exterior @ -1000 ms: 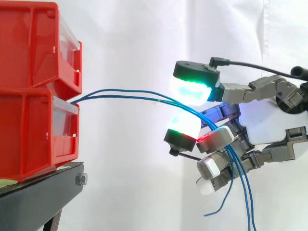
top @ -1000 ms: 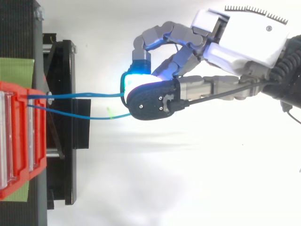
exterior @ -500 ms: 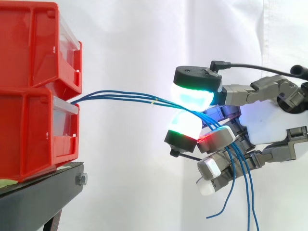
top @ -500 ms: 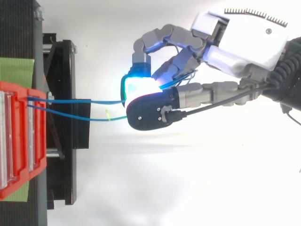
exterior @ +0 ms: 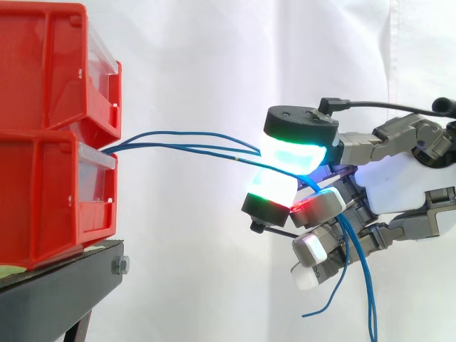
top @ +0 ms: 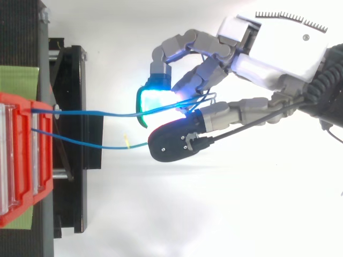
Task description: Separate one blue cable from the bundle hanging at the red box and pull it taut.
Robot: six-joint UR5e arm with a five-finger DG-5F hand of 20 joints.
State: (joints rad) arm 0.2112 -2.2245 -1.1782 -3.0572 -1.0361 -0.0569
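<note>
Separating step, nothing taut yet.
Pinches several cables (exterior: 185, 146) in curled hand (exterior: 399, 187), centre right, strung slackly from box (exterior: 50, 185) at left. Next, probably: drop all but one, then draw rightward.

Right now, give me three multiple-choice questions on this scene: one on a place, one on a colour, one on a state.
1. Where do the blue cables leave the red bins? A) the upper bin's top B) where the two bins meet C) the lower bin's underside
2. What colour is the mark on one cable? A) yellow B) red C) black
3. What is the hand doing? A) hanging open B) pressing a bin C) pinching the cables
B: they emerge at the seam. A: the top view shows it yellow. C: cables run between two glowing pads.
</note>
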